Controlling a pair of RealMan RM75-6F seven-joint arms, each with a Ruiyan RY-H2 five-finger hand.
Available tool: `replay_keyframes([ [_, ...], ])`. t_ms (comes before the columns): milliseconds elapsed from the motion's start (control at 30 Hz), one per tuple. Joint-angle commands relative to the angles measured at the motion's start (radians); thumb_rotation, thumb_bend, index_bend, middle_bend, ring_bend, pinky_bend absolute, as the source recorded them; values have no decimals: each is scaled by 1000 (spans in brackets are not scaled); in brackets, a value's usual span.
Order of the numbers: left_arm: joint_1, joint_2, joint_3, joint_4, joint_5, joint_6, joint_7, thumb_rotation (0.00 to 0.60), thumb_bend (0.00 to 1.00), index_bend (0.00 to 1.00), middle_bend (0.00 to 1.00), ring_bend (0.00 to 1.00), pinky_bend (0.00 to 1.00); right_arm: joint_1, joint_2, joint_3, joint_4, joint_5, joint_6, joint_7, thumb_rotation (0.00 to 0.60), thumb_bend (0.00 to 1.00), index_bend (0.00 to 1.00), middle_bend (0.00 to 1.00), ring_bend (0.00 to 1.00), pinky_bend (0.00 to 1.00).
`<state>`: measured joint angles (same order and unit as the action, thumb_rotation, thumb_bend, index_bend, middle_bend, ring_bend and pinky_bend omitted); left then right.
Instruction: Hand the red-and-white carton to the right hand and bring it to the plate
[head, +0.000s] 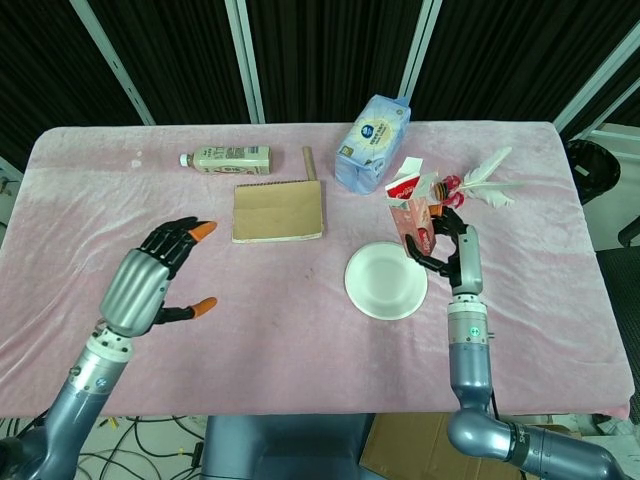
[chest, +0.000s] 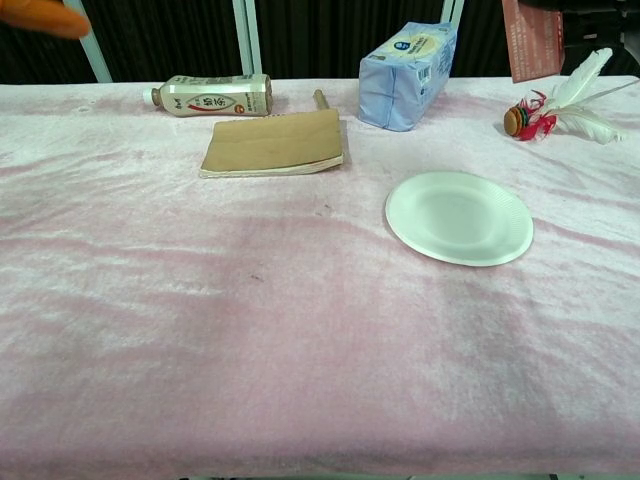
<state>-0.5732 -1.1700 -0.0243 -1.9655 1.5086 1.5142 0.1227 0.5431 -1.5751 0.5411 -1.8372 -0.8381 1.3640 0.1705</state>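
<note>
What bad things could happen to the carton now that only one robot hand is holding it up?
The right hand holds the carton up in the air, above the table and to the side of the plate. If the grip slips, it may fall and miss the plate. The feather toy and the blue pack lie close by, so a swing might knock them. The left hand is too far off to help.

Red-and-white carton (head: 410, 209), white plate (head: 384, 281)
</note>
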Motion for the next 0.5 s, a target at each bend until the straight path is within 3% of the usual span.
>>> replay_keyframes([
  [33, 80, 19, 65, 45, 32, 45, -89, 600, 0, 107, 158, 105, 173, -10, -5, 15, 4, 11, -1, 25, 600, 313, 475, 421, 361, 365],
  [233, 178, -12, 133, 108, 79, 92, -194, 600, 0, 107, 157, 105, 168, -25, -32, 53, 21, -4, 47, 74, 600, 304, 475, 419, 360, 366],
  [500, 250, -51, 155, 193, 111, 117, -269, 600, 0, 109, 153, 105, 167, -24, -61, 117, 22, -46, 112, 120, 600, 267, 442, 375, 346, 367],
])
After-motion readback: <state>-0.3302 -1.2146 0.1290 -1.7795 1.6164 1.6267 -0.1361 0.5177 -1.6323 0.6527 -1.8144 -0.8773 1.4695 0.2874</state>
